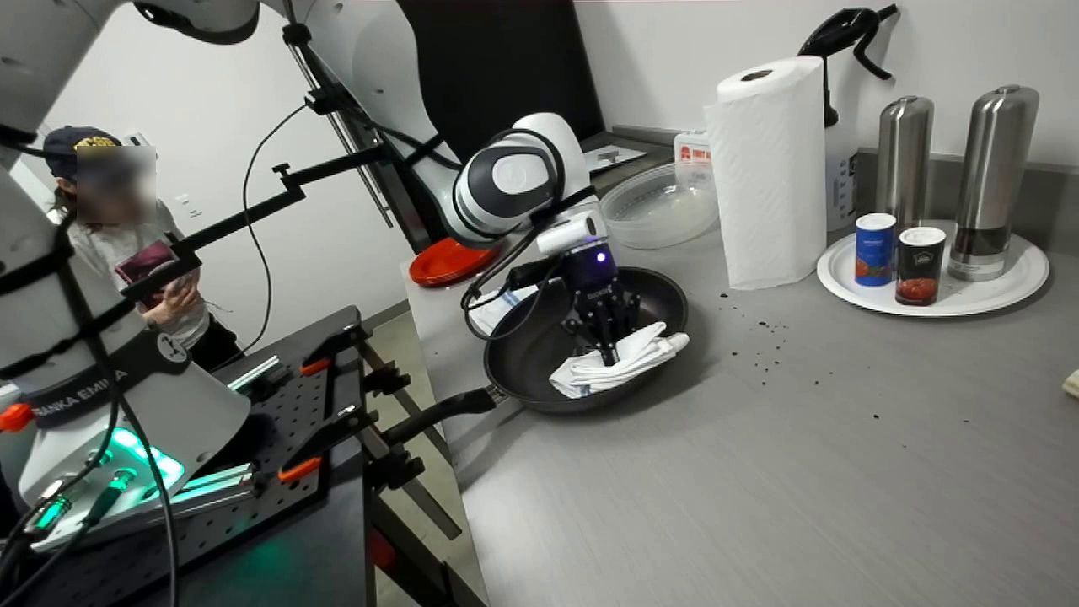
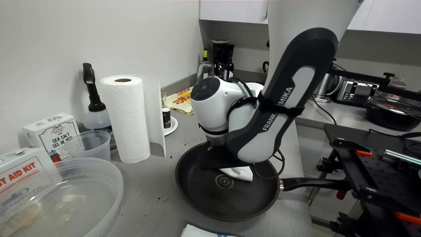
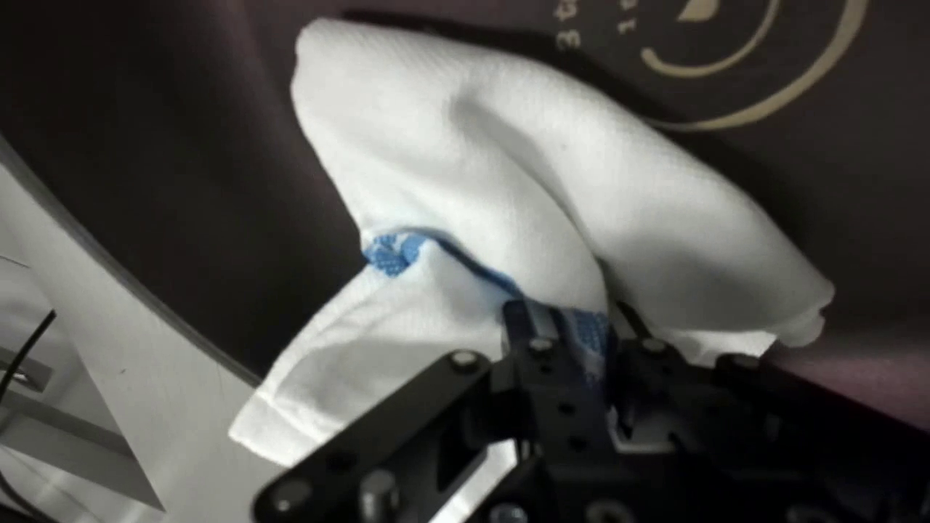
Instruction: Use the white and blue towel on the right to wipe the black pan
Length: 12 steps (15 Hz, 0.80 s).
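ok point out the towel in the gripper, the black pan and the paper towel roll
White and blue towel (image 3: 494, 196), in the wrist view: on a white fold.
Black pan (image 2: 227, 202), in an exterior view: on its bare inner base.
Paper towel roll (image 1: 765, 181), in an exterior view: on its white side.

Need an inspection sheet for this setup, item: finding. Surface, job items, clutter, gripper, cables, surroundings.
Surface: grey counter, dark specks scattered on it.
Job items: black pan on the counter, handle projecting past the edge; white and blue towel bunched within the pan.
Clutter: paper towel roll, red plates, clear tub, white plate with seasoning containers, second folded white cloth beside the pan.
Gripper: closed on the towel near a blue band.
Cables: black cable loop hanging low at the pan's edge; contact unclear.
Surroundings: person behind the robot base in an exterior view.
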Tool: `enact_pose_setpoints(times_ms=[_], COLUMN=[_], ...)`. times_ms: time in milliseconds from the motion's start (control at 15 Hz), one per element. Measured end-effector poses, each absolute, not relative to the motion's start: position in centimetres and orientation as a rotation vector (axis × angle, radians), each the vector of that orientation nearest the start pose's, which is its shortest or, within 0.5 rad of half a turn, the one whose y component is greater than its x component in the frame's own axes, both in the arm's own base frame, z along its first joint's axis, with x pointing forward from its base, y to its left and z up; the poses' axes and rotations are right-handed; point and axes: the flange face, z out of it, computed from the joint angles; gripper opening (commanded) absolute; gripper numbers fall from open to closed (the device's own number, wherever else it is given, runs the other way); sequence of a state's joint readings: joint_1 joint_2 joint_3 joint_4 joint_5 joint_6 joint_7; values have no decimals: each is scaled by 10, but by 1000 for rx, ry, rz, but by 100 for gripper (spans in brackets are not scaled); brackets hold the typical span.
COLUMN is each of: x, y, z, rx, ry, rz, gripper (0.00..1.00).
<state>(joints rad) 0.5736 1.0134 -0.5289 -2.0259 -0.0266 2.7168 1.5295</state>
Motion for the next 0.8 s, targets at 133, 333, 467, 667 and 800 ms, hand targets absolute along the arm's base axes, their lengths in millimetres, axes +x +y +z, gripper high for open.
enact_pose_setpoints(times_ms=[133,333,467,667,800], x=[539,548,552,557,558], y=[-10,2,9,17,20], z=[1,7,9,10,9], rx=[-2820,-2750,-2695,-2597,-2517], ry=[2167,2115,2074,2015,1987], rz=[-262,-89,27,198,310], gripper=[4,4,4,4,4])
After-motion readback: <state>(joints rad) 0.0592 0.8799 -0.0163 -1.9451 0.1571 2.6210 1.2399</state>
